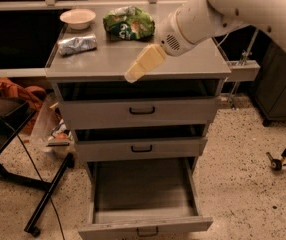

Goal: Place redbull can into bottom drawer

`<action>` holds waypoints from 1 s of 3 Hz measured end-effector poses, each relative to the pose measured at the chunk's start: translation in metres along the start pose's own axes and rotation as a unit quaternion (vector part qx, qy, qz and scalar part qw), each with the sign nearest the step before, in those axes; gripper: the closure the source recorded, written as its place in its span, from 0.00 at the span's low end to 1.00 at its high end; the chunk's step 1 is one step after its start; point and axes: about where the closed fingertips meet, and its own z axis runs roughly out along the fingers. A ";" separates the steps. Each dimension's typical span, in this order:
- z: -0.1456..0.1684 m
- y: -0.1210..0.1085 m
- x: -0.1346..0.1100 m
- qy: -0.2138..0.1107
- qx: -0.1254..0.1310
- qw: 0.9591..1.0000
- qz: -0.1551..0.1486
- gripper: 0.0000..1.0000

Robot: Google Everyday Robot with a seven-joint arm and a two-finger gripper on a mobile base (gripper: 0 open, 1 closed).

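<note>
The redbull can (77,44), silver and blue, lies on its side at the left of the grey cabinet top (108,66), just in front of the white bowl. The bottom drawer (143,196) is pulled wide open near the floor, and its flat grey floor is bare. My gripper (135,71) hangs over the front middle of the cabinet top, pointing down and left. It is well to the right of the can and not touching it. Nothing shows in it.
A white bowl (78,18) and a green foil snack bag (129,22) sit at the back of the cabinet top. The two upper drawers (142,111) are slightly ajar. A black stand (3,134) and clutter lie left of the cabinet. A wheeled base (283,159) stands at the right.
</note>
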 end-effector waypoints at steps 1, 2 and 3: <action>0.044 -0.023 -0.008 -0.033 -0.032 0.999 -0.015 0.00; 0.081 -0.047 -0.018 -0.065 -0.054 0.996 -0.019 0.00; 0.113 -0.065 -0.033 -0.094 -0.067 0.993 -0.024 0.00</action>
